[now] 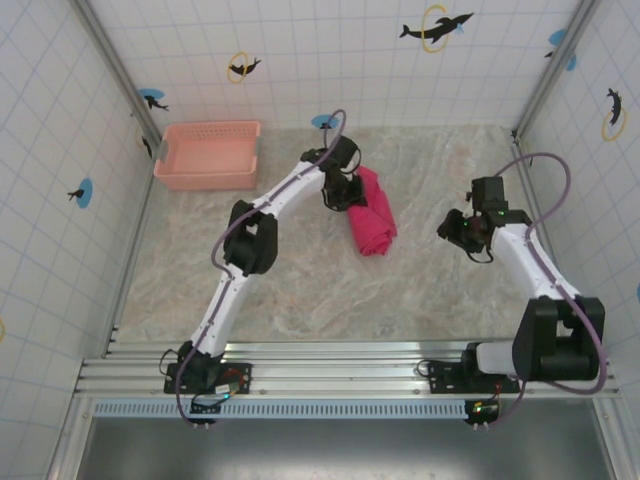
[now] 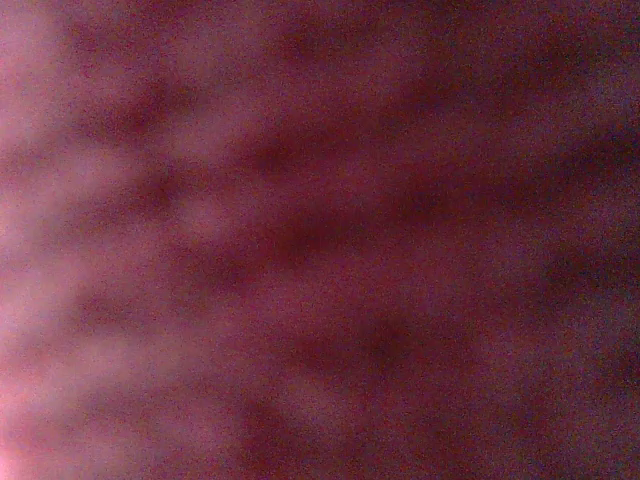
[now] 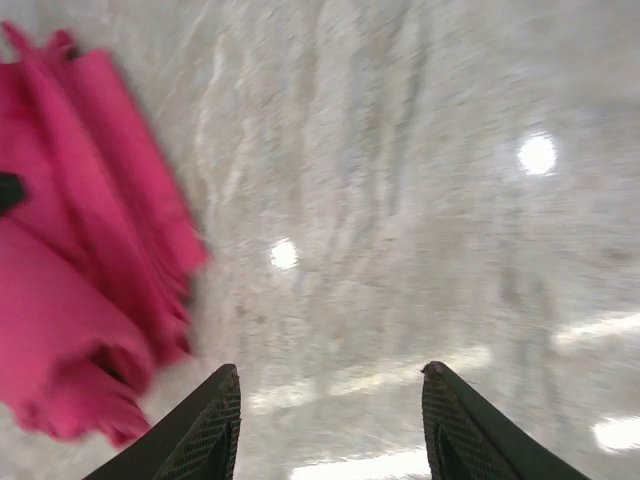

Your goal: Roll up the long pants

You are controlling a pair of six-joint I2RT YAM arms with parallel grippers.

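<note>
The long pants (image 1: 372,215) lie as a tight magenta roll on the marble table, right of the left arm's wrist. My left gripper (image 1: 340,192) is down against the roll's upper left end. Its jaws are hidden, and blurred dark magenta cloth (image 2: 320,240) presses right up to its wrist camera. My right gripper (image 1: 455,228) hovers to the right of the roll, apart from it. In the right wrist view its fingers (image 3: 331,370) stand open over bare table, with the pants (image 3: 80,250) off to the left.
A pale salmon lattice basket (image 1: 208,155) sits at the back left against the wall. Tiled walls close in the marble table (image 1: 300,290) on three sides. The arm bases stand on a rail along the near edge.
</note>
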